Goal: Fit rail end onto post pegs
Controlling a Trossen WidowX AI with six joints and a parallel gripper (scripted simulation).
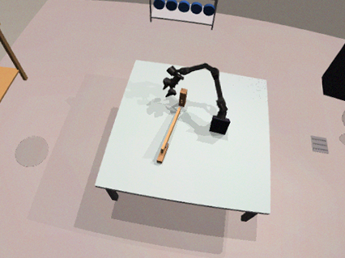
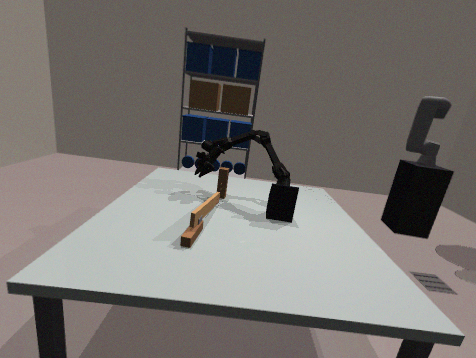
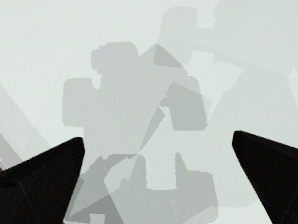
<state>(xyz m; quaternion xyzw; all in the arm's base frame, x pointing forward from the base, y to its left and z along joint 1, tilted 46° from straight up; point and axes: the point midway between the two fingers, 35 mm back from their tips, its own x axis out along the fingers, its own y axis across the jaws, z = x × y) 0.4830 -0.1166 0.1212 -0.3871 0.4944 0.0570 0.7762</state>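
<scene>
The long light-brown rail (image 1: 171, 127) (image 2: 206, 206) slopes down from the low footboard block (image 1: 161, 158) (image 2: 187, 239) to the table just in front of the upright dark-brown post (image 1: 183, 96) (image 2: 223, 182). Its raised end is over the block; the bracket detail is too small to judge. The pegs and the holes cannot be made out clearly. My gripper (image 1: 165, 91) (image 2: 199, 175) (image 3: 160, 142) is open and empty, pointing down, above the table to the left of the post in the top and exterior views. It touches neither rail nor post.
The black arm base (image 1: 219, 125) (image 2: 282, 202) stands on the white table (image 1: 226, 170) (image 2: 280, 270) to the right of the rail. The arm arches from it behind the post. The wrist view shows table surface with overlapping arm shadows. A shelf rack (image 2: 222, 77) stands beyond the table.
</scene>
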